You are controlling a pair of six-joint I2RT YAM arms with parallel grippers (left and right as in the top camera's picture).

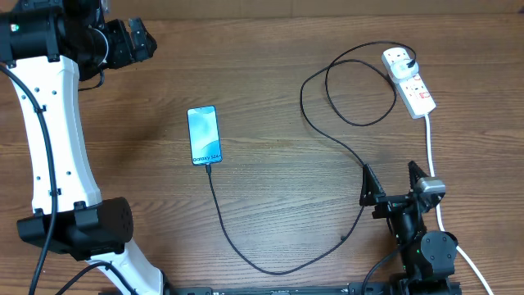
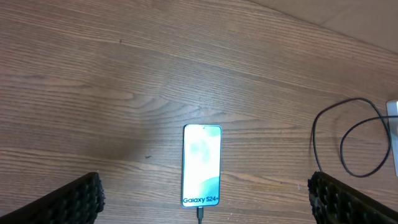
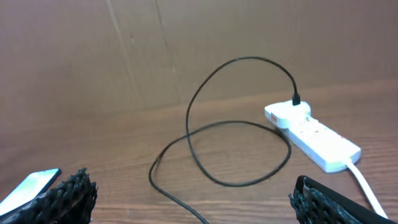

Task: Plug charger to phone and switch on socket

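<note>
The phone (image 1: 205, 135) lies flat mid-table, its blue screen showing "Galaxy"; it also shows in the left wrist view (image 2: 202, 165) and at the right wrist view's lower left edge (image 3: 31, 186). The black charger cable (image 1: 246, 246) is plugged into the phone's near end and loops round to its white plug head (image 1: 399, 57) seated in the white socket strip (image 1: 413, 86), which also shows in the right wrist view (image 3: 314, 137). My left gripper (image 1: 131, 43) is open at the far left, well above the phone (image 2: 202, 199). My right gripper (image 1: 393, 184) is open near the front right (image 3: 189, 199).
The socket's thick white cord (image 1: 434, 164) runs down past my right arm to the table's front right. The cable's loop (image 3: 239, 152) lies just left of the socket. A brown wall stands behind the table.
</note>
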